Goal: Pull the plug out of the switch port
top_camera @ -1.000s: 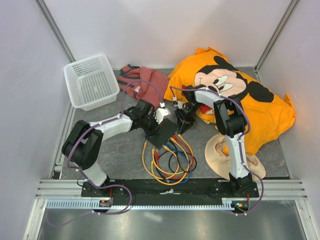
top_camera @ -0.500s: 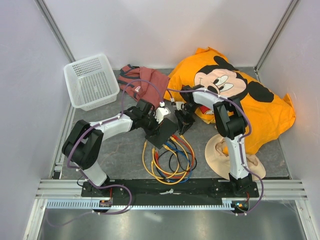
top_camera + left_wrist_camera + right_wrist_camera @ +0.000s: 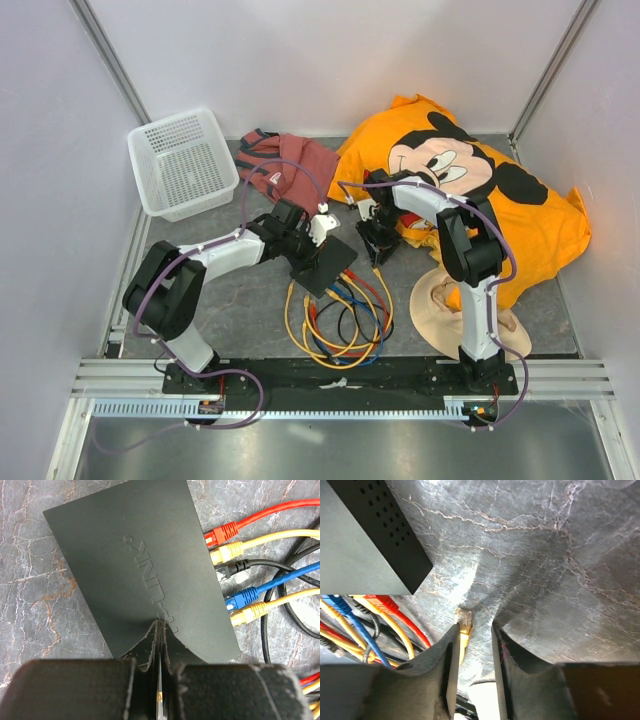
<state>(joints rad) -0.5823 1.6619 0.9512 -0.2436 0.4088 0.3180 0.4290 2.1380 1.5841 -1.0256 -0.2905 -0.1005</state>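
Observation:
The switch (image 3: 323,267) is a flat black box on the grey table; it also shows in the left wrist view (image 3: 140,570) and the right wrist view (image 3: 365,540). Red (image 3: 221,532), yellow (image 3: 227,554), black (image 3: 231,569), blue (image 3: 241,598) and yellow (image 3: 250,612) plugs sit in its edge. My left gripper (image 3: 160,630) is shut, its tips resting on the switch's top. My right gripper (image 3: 475,630) is open, just right of the switch. A free yellow plug (image 3: 464,617) lies out of the switch, against the left finger (image 3: 445,655).
Coloured cable loops (image 3: 340,325) lie in front of the switch. A white basket (image 3: 183,160) stands at the back left, a reddish cloth (image 3: 290,165) behind the switch, an orange Mickey shirt (image 3: 500,210) at the right, a beige hat (image 3: 440,300) near the right arm.
My right gripper has moved a little right, away from the switch's edge, drawing a yellow cable with it. The left gripper and the switch have stayed put.

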